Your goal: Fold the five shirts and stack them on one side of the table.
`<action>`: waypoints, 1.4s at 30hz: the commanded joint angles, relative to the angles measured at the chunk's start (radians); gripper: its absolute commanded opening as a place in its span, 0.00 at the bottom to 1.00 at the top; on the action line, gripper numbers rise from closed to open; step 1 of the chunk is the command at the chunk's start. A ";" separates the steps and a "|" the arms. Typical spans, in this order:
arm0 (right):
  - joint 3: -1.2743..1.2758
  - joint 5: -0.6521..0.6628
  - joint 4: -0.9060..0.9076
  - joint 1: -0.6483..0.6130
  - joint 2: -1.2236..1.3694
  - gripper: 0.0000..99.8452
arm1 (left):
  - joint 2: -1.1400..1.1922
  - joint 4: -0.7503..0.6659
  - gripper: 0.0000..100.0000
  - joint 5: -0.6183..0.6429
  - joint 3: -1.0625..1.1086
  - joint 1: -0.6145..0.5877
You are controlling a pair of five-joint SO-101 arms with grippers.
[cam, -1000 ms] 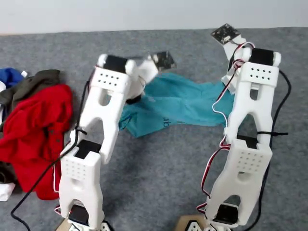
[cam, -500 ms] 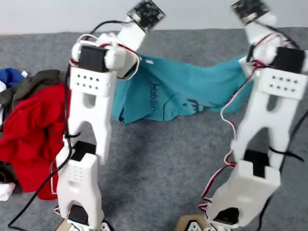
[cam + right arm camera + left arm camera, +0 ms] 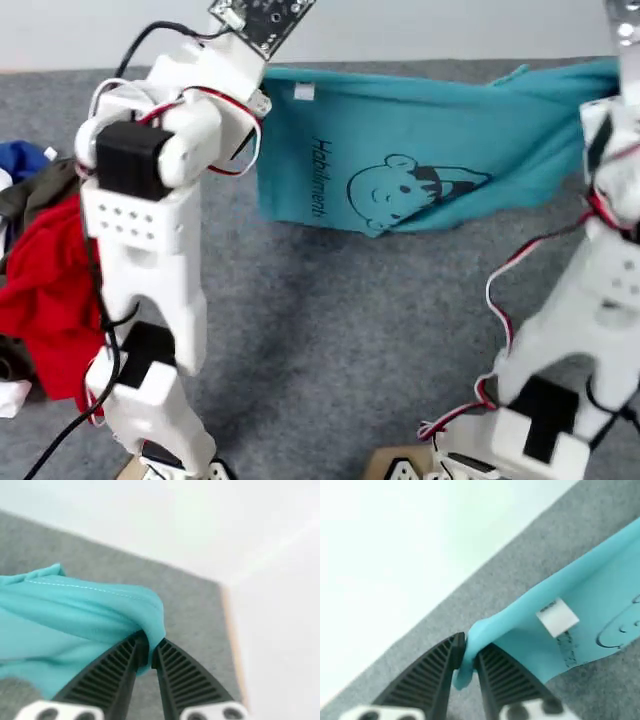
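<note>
Within a second, the teal cotton shirt with a bear print (image 3: 400, 160) has gone from crumpled on the grey felt table (image 3: 350, 350) to hanging spread above its far edge. The left gripper (image 3: 469, 647) and right gripper (image 3: 150, 645) each pinch one end of its upper edge, so it looks ready to be laid flat for folding.

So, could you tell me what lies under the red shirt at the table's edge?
A dark garment peeks out from beneath the red shirt, a white one at its lower edge; how far they extend is covered.
</note>
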 commanded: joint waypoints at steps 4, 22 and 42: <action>-0.009 -0.011 -0.022 0.062 -0.159 0.01 | -0.180 0.018 0.00 0.009 -0.036 0.003; -0.008 -0.008 -0.019 0.188 -0.461 0.01 | -0.479 0.018 0.00 0.009 -0.035 -0.005; 0.559 -0.011 0.223 -0.018 -0.536 0.01 | -0.485 -0.110 0.00 0.009 0.556 -0.046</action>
